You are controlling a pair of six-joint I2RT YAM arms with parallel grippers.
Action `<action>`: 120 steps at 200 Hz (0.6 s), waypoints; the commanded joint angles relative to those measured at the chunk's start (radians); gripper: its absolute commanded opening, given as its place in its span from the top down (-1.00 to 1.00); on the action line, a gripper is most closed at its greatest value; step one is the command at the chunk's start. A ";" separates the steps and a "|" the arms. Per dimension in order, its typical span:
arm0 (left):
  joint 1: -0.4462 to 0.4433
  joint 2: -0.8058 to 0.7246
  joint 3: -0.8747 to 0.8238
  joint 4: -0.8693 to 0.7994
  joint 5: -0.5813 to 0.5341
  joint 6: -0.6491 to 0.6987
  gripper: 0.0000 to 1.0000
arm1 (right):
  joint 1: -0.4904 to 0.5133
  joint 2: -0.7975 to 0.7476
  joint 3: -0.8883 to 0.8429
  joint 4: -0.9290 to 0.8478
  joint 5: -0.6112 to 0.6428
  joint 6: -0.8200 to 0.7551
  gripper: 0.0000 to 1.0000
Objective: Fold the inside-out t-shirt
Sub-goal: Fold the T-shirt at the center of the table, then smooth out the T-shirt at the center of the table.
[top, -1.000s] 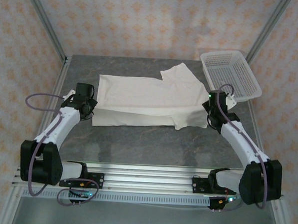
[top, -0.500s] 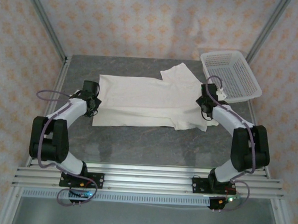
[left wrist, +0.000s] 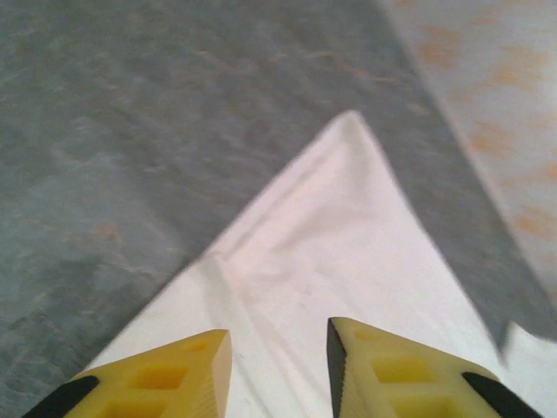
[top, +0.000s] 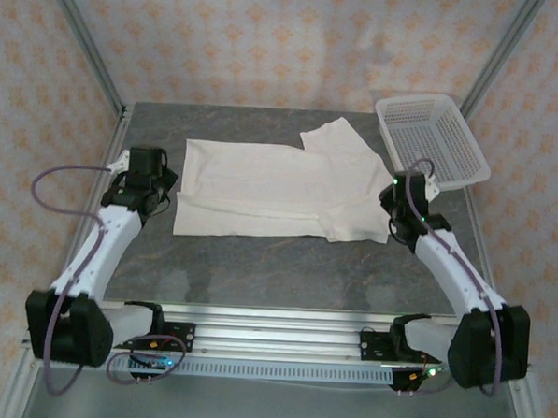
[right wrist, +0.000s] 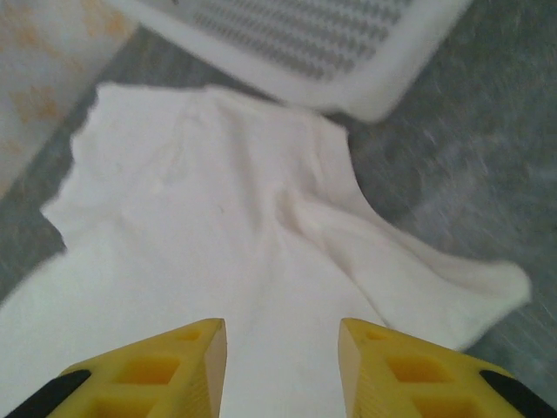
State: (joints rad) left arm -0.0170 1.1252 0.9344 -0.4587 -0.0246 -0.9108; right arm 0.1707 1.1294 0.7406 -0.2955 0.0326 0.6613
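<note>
T-shirt (top: 280, 186) lies flat, part-folded, on desk (top: 257, 273); left jaws and right jaws, spread and empty, flank its opposite ends, likely staged for the next fold.

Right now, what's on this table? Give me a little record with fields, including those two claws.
Shirt: plain white cotton t-shirt, laid flat mid-table, one sleeve toward the far right
Basket: white plastic mesh basket, far right corner
Surface: grey stone-patterned table
Left gripper: open, above the shirt's left corner
Right gripper: open, above the shirt's right end
</note>
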 commanded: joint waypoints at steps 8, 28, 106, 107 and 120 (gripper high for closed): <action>-0.082 -0.085 -0.067 -0.026 0.192 0.210 0.41 | -0.006 -0.018 -0.113 -0.051 -0.058 -0.062 0.09; -0.159 -0.104 -0.071 -0.046 0.283 0.316 0.43 | -0.007 0.020 -0.136 -0.054 -0.059 -0.084 -0.07; -0.232 -0.165 -0.082 -0.124 0.371 0.468 0.13 | -0.008 0.247 -0.121 0.067 -0.083 -0.151 0.09; -0.232 -0.165 -0.081 -0.125 0.369 0.469 0.13 | -0.009 0.247 -0.121 0.066 -0.083 -0.151 0.10; -0.231 -0.166 -0.089 -0.130 0.350 0.469 0.11 | -0.008 0.250 -0.120 0.061 -0.074 -0.151 0.24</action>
State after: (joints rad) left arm -0.2424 0.9741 0.8608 -0.5392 0.3260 -0.4904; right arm 0.1688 1.3659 0.6060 -0.2516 -0.0574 0.5293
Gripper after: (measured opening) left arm 0.438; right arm 0.434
